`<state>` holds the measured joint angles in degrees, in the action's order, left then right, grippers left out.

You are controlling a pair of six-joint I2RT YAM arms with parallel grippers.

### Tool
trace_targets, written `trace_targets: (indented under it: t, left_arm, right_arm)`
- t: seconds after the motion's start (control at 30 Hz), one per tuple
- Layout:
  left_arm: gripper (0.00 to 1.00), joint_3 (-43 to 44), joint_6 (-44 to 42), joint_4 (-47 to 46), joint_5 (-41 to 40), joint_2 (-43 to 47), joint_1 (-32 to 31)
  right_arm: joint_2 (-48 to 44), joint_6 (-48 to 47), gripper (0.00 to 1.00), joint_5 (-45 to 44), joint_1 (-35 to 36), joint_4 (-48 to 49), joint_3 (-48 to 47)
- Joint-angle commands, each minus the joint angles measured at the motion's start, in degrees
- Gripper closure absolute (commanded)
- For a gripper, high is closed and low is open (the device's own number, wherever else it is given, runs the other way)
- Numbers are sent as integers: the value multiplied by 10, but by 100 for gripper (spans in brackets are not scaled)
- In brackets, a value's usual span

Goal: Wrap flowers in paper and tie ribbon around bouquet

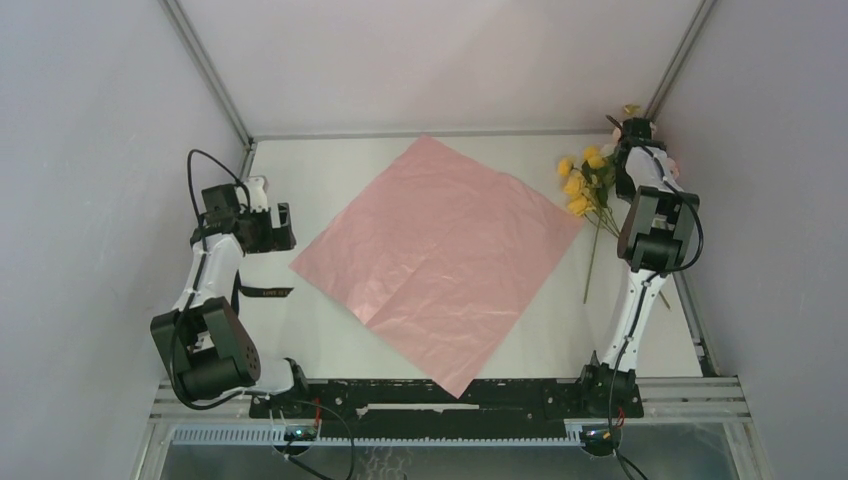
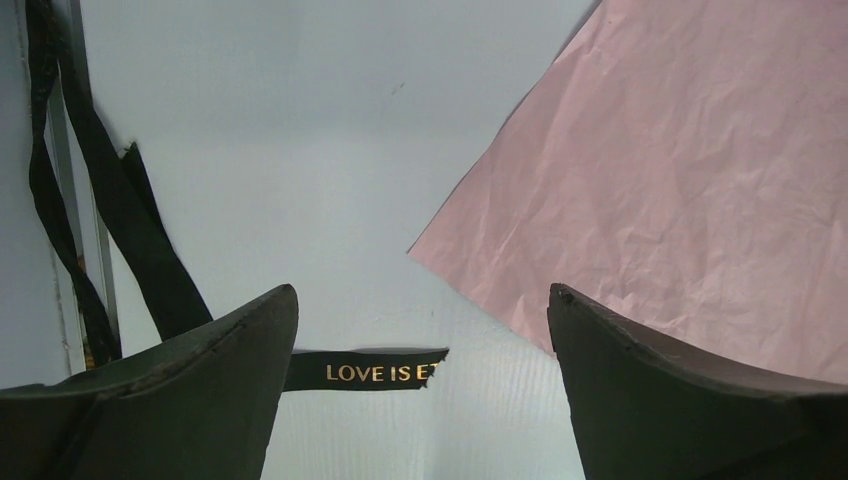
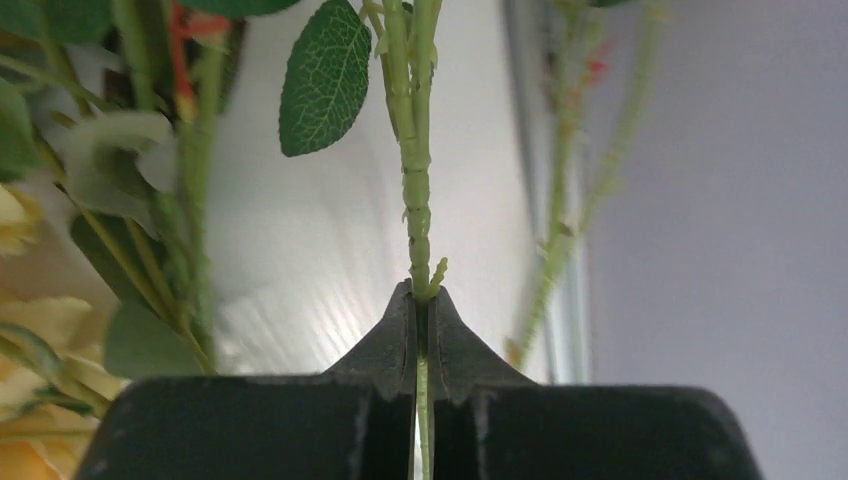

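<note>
The flowers [image 3: 413, 200] are pinched by one stalk in the right gripper [image 3: 421, 297]; the left gripper [image 2: 422, 295] is held spread wide — near the ribbon [image 2: 365, 372]

Paper [image 1: 440, 250]: thin, pale pink, matt with faint sheen, finely crinkled. Left of the paper, ribbon [image 2: 365, 371] is smooth dark cloth with gold print, on a white smooth table [image 2: 300, 130]. Right of the paper, flowers [image 3: 415, 200] look plastic: knobbly stems, veined matt leaves.

I see the paper [image 1: 440, 255] lying flat, pink side up. My flowers [image 1: 590, 185] lie far right (yellow blooms showing), the ribbon [image 2: 365, 371] far left.
</note>
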<state>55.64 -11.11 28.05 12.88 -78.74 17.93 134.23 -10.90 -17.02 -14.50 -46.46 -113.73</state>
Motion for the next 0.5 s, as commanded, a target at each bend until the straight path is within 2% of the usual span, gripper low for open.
trace_targets:
  t: [0.0,0.07,0.13,0.23,0.37,0.4,0.47]
  left_arm:
    - [1,0,-18,-3,19,33,-5]
    - [1,-6,-22,-4,20,44,-6]
    - [1,-12,-26,-6,25,56,-5]
    - [0,-19,-28,-9,35,71,-5]
    - [0,-19,-25,-8,47,85,-6]
    - [0,-21,-26,-9,50,90,-6]
    - [0,-22,-26,-9,54,99,-6]
  right_arm:
    - [-156,-48,100,-218,28,132,46]
    - [-213,-48,100,-300,31,181,59]
    - [-282,-54,100,-336,37,239,83]
    - [-406,-92,100,-348,69,355,157]
    - [-561,-152,100,-356,164,566,297]
    - [-587,-120,100,-342,195,542,312]
    - [-635,13,100,-227,232,411,314]
